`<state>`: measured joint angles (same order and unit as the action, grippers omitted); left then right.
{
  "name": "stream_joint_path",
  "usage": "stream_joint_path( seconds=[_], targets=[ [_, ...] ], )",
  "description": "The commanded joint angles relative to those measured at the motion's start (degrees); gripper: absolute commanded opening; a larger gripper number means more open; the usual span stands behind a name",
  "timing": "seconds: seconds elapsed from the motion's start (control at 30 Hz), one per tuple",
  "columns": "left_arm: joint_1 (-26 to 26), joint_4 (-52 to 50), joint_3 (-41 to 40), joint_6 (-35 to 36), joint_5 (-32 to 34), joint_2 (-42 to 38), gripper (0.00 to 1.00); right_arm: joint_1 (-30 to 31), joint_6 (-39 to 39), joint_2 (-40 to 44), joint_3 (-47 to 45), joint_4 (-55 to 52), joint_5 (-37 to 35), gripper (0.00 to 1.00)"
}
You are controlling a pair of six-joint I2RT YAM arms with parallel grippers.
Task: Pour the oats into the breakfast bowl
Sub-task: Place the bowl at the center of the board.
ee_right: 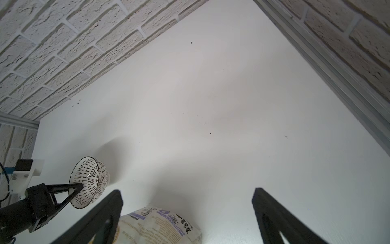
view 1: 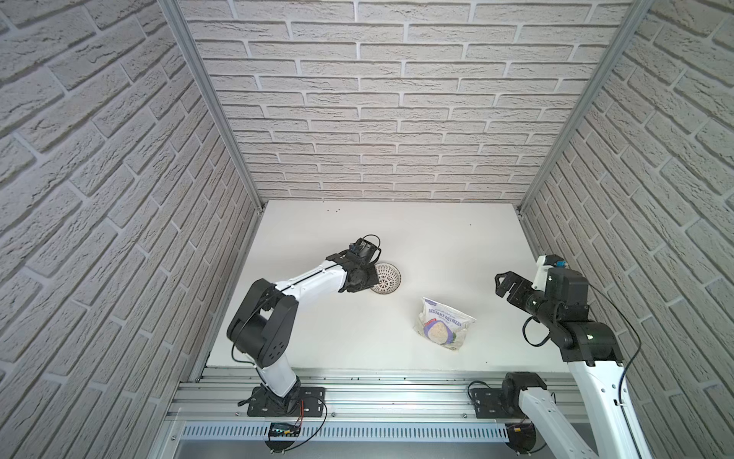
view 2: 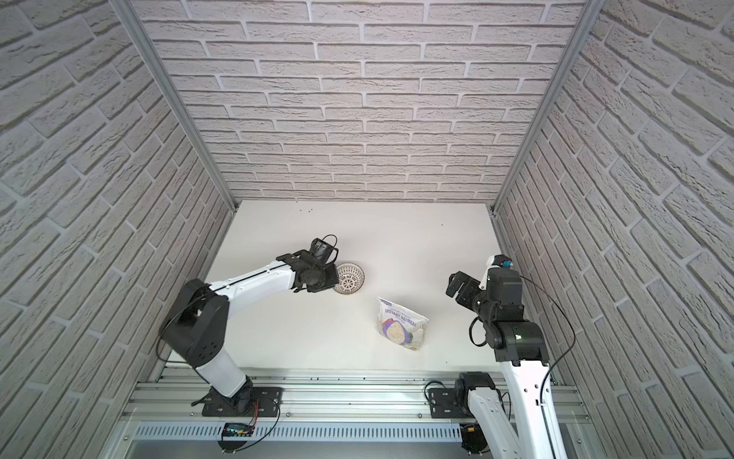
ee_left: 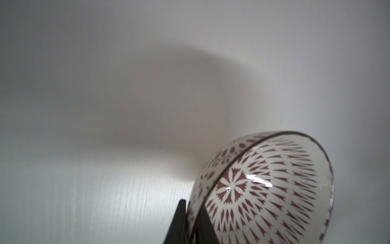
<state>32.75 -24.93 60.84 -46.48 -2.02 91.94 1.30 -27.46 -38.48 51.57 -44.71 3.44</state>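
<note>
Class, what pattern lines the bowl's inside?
Bowl: white, dark radial petals around a central flower; clearest in left wrist view.

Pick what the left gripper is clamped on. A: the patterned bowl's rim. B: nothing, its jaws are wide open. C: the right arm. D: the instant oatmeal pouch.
A: the right wrist view shows the left gripper pinching the rim of the breakfast bowl, one finger inside and one outside, while the oatmeal pouch lies apart from it.
</note>
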Motion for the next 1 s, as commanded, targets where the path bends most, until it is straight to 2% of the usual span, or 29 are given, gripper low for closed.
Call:
stream_joint_path(
  seconds=[0.0, 0.13, 0.33, 0.57, 0.7, 0.77, 0.83, 0.9, 0.97],
  targets=[
    [4.1, -1.0, -3.6, -1.4, -1.9, -4.8, 0.0, 0.4, 5.1, 0.1, 1.6, 0.8, 6.0, 0.99],
    [8.2, -0.9, -8.1, -4.4, -0.7, -7.4, 0.0, 0.4, 6.7, -0.8, 3.4, 1.5, 10.2, 0.99],
    [10.6, -2.0, -11.3, -6.7, 1.8, -8.6, 0.0, 1.7, 8.8, -3.6, 6.8, -0.4, 17.8, 0.99],
    [12.5, -1.5, -12.2, -8.0, 2.0, -7.1, 0.0, 6.2, 10.9, -5.8, 8.9, -3.9, 20.6, 0.99],
    [12.6, -1.7, -12.0, -8.1, 1.6, -5.8, 0.0, 12.2, 12.4, -7.6, 10.8, -5.8, 18.6, 0.99],
    [12.5, -2.7, -11.4, -8.3, 2.0, -6.6, 0.06, 16.1, 13.5, -9.4, 12.3, -7.7, 16.4, 0.99],
    [12.6, -3.3, -11.2, -8.1, 2.4, -7.7, 0.18, 19.4, 14.4, -10.5, 12.6, -8.6, 15.7, 0.99],
    [12.5, -3.8, -11.0, -7.8, 2.5, -8.5, 0.22, 22.4, 15.4, -11.5, 12.4, -8.8, 15.3, 1.0],
    [12.5, -4.7, -10.6, -7.2, 2.6, -9.1, 0.3, 25.4, 16.3, -13.2, 12.6, -9.8, 13.8, 0.99]
  ],
)
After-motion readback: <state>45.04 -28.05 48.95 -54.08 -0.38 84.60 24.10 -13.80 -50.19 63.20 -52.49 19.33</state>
